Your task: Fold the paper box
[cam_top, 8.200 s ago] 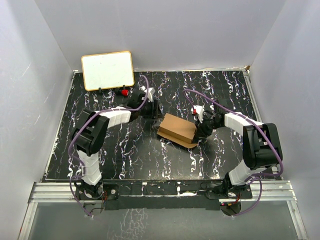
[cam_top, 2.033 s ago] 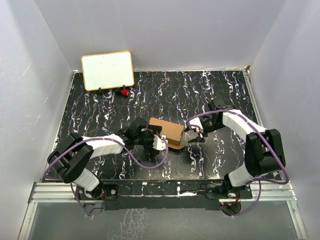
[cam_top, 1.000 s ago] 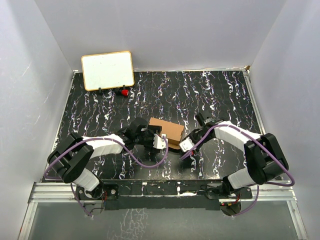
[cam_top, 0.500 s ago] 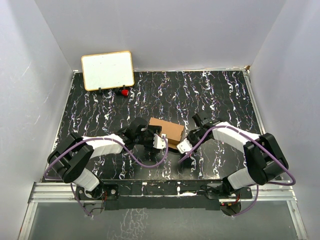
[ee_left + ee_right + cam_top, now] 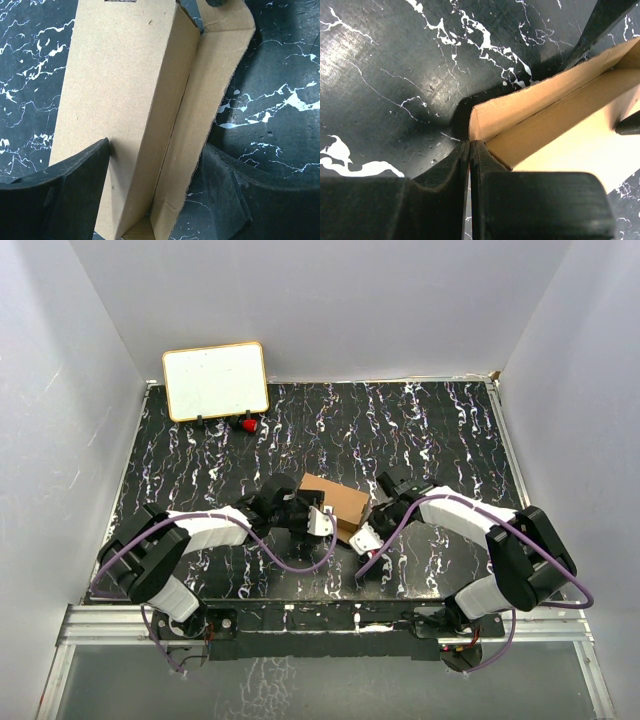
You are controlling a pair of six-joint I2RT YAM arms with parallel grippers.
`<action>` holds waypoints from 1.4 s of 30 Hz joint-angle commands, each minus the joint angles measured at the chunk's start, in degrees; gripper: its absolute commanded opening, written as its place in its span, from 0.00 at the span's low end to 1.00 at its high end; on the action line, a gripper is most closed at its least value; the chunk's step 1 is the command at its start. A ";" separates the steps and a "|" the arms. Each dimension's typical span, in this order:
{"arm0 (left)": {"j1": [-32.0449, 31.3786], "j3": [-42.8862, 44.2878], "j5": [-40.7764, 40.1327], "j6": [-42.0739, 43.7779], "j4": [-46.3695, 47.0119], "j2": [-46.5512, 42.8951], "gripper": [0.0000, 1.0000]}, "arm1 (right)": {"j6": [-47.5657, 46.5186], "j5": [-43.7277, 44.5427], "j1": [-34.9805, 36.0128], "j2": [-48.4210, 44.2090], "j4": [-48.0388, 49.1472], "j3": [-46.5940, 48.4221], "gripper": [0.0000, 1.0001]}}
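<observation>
Black marbled counter (image 5: 440,430) fills a pale-walled booth, and the paper box (image 5: 335,502) lies on it, just ahead of the two arms.

The right end effector (image 5: 470,150) has its fingers pressed together at the near right corner of the box's open end. I cannot tell whether a sliver of card is caught between them. The left end effector (image 5: 155,175) is spread astride the box's near left end. One finger (image 5: 75,195) lies against the broad top face and the other sits just beside the loose side flap (image 5: 210,95). A firm clamp cannot be confirmed.

The likely trouble is at the right corner. If the closed tips push rather than tuck, the thin card could crease off its score line, or the light carton could skid toward the left arm. A loose hold on the left would let the box twist.

Both end effectors crowd the box's near side, so they have little room between them. Beyond the box the counter lies open. The white board (image 5: 215,380) stands well apart at the far left, with a small red object (image 5: 246,424) beside it.
</observation>
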 commanded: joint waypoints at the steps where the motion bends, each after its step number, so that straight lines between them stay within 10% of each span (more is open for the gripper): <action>1: -0.09 0.39 3.11 -1.60 -4.39 1.53 0.69 | -2.38 -1.73 2.15 0.13 0.78 2.19 0.08; 42: -0.09 1.32 4.50 -2.20 -5.42 3.08 0.68 | -7.07 -0.04 6.91 6.74 -3.88 9.65 0.08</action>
